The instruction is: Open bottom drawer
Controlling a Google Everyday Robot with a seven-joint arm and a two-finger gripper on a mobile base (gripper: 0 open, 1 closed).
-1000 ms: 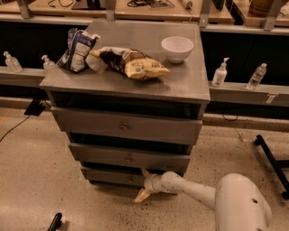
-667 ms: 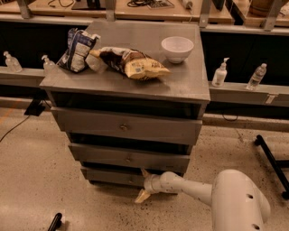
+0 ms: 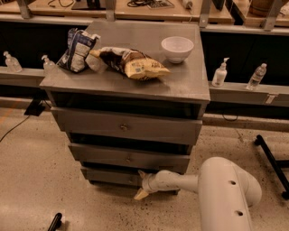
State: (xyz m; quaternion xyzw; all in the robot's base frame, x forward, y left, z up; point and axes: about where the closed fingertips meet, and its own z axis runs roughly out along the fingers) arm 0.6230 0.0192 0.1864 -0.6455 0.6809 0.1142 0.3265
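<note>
Change: leftward, the white arm [image 3: 228, 194] has been shifted slightly since the earlier frame; the gripper [image 3: 141, 184] has been kept at the same spot.
Gripper: held low against the right end of the bottom drawer [image 3: 108, 176]; it is open.
Bottom drawer: set lowest in the cabinet [image 3: 189, 76], under the mid drawer [image 3: 104, 155], just above the floor [image 3: 36, 180].
Top: grey, worn; a blue bag [image 3: 76, 49] and a yellow bag [image 3: 131, 63] are laid on it, and a white bowl [image 3: 177, 47] is set at the back right.
Floor: pale, speckled; a cable [image 3: 13, 128] is trailed at left and a black stand foot [image 3: 271, 158] is seen at right.
Back: a ledge [image 3: 244, 92] is lined with bottles [image 3: 220, 73]; wooden tables [image 3: 54, 6] are seen above.
</note>
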